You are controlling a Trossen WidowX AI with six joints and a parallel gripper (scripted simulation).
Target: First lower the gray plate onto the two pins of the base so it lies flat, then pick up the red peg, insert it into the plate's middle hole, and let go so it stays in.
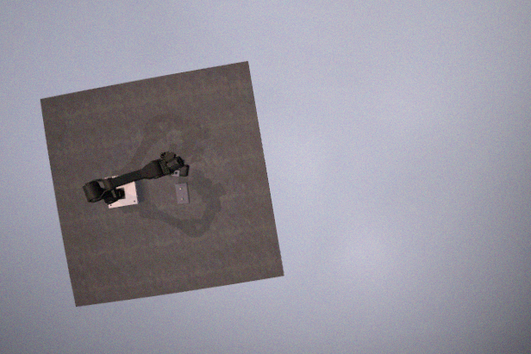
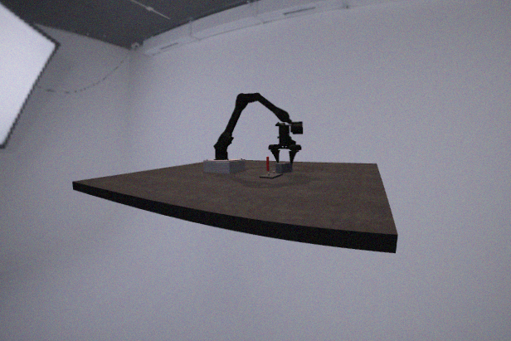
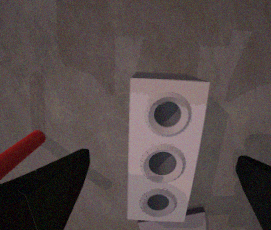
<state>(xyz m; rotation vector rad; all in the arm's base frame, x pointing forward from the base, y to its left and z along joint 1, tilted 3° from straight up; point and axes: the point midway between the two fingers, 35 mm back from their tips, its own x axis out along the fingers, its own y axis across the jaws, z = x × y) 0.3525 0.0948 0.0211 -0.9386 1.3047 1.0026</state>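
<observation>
The gray plate (image 1: 176, 173) (image 2: 284, 168) (image 3: 139, 125), a block with three round holes, lies on the table beside the base, not on it. The base (image 1: 185, 194) (image 2: 265, 177) (image 3: 172, 225) is a flat gray slab with two small upright pins; the wrist view shows only its edge, at the bottom. The red peg (image 2: 267, 164) (image 3: 14, 155) stands upright, to the left in the wrist view; the arm hides it in the top view. My gripper (image 2: 284, 163) (image 3: 163, 160) is open and empty, pointing down, with its fingertips apart on either side of the plate, near its top.
The arm's white mounting block (image 1: 129, 201) (image 2: 224, 166) is on the left in the top and exterior views. The arm reaches from it over the brown table (image 1: 172, 257) (image 2: 249, 202). The table's edges lie well away from the parts.
</observation>
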